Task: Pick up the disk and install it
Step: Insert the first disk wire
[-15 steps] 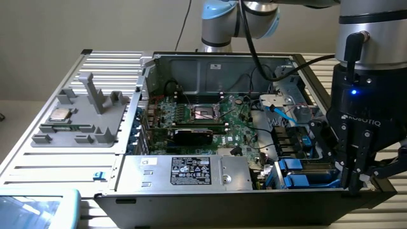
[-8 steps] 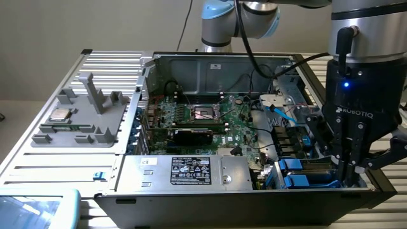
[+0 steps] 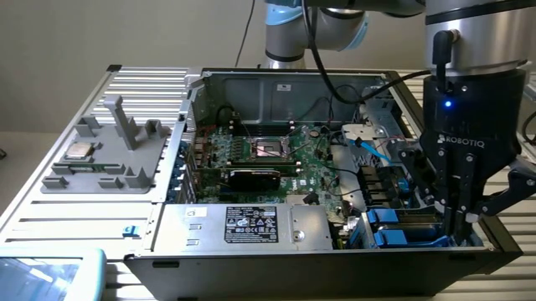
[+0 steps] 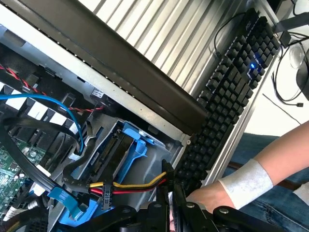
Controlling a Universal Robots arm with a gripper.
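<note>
- Down in the drive bay of the open black metal computer case [image 3: 293, 273], the black end effector [image 3: 459, 229] is sitting pinched almost shut, gripping something thin.
- The grey disk in its blue plastic bracket [image 4: 131, 147] is lying just beside it.

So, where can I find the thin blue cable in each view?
Exterior view: the blue cable runs inside the case, toward the exterior view's right.
Wrist view: the blue cable curves across the black cables.
Shared landmark: the blue drive bracket.

The tool [image 3: 460, 232] is black, brackets [image 3: 383, 216] blue, motherboard [image 3: 314, 166] green, keyboard [image 4: 231, 87] black.
</note>
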